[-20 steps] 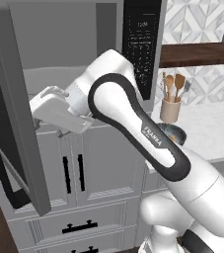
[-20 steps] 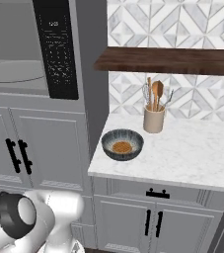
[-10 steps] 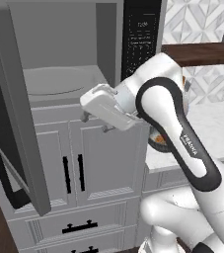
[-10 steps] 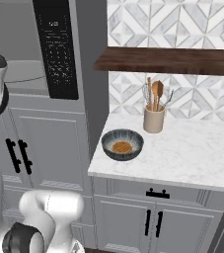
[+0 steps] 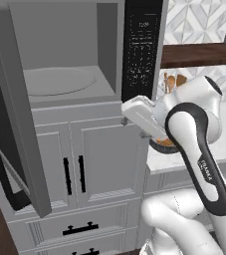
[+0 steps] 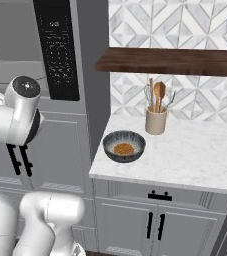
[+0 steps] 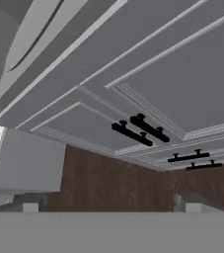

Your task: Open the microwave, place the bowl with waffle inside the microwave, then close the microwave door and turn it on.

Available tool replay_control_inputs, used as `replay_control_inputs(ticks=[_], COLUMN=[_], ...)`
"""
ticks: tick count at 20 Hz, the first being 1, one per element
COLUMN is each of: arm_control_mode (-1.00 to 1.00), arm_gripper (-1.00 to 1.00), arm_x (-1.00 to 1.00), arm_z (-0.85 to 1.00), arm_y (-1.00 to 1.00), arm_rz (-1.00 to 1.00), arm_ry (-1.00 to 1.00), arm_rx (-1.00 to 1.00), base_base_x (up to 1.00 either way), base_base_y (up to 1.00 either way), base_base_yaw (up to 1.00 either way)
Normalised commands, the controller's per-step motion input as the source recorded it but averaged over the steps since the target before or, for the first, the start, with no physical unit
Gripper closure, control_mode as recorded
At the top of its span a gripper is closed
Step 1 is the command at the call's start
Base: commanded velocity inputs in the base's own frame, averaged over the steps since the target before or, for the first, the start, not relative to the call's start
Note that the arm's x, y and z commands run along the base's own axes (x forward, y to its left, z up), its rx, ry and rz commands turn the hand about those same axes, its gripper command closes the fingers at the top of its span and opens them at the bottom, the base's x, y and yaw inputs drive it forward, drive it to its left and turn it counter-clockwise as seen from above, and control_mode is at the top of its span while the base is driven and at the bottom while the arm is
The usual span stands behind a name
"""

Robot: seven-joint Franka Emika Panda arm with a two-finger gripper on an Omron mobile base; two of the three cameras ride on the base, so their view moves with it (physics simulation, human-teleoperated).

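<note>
**Microwave open, bowl not yet fetched**

Microwave point(image 5: 69, 74) first: its cavity stands bare, the round turntable point(image 5: 59, 80) with nothing on it. The door point(image 5: 12, 119) is swung wide to the left, its black bar handle point(image 5: 2, 174) hanging low at the near edge. So the opening step looks done to me.

Below the cavity are the grey cabinets point(image 5: 92, 159), and to the right the marble desk point(image 6: 195, 155) under a wooden shelf point(image 6: 170, 60).

On that desk sits the bowl point(image 6: 124, 146), near the edge closest to the microwave, with the waffle point(image 6: 123, 148) lying inside it. A beige crock point(image 6: 156, 120) of utensils stands just behind it, apart from it.

My fingers point(image 7: 111, 206) are spread wide and hold nothing; they point down past the cabinet fronts toward the wooden floor point(image 7: 113, 180), not at the bowl.

Left, as I judge it: take the bowl, set it on the turntable, shut the door, press the keypad point(image 6: 57, 50).
</note>
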Motion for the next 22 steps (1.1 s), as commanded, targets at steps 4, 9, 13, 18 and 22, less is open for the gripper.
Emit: replay_control_inputs(ticks=[4, 9, 13, 18, 22], arm_control_mode=[-1.0, -1.0, -1.0, -1.0, -1.0], arm_gripper=[-1.0, -1.0, -1.0, -1.0, -1.0], arm_x=[0.48, 0.47, 0.39, 0.59, 0.8], arm_z=[-0.07, 0.0, -0.13, -0.63, -0.88], arm_y=[-1.0, -1.0, -1.0, -1.0, -1.0], arm_rz=[-0.27, -0.27, -0.24, -0.2, -0.18], arm_ry=[0.06, 0.16, 0.25, 0.3, 0.31], arm_rx=[0.03, 0.01, 0.02, 0.05, 0.07], base_base_x=[0.0, 0.0, 0.0, 0.0, 0.0], base_base_y=[0.0, 0.0, 0.0, 0.0, 0.0], base_base_yaw=[0.0, 0.0, 0.0, 0.0, 0.0])
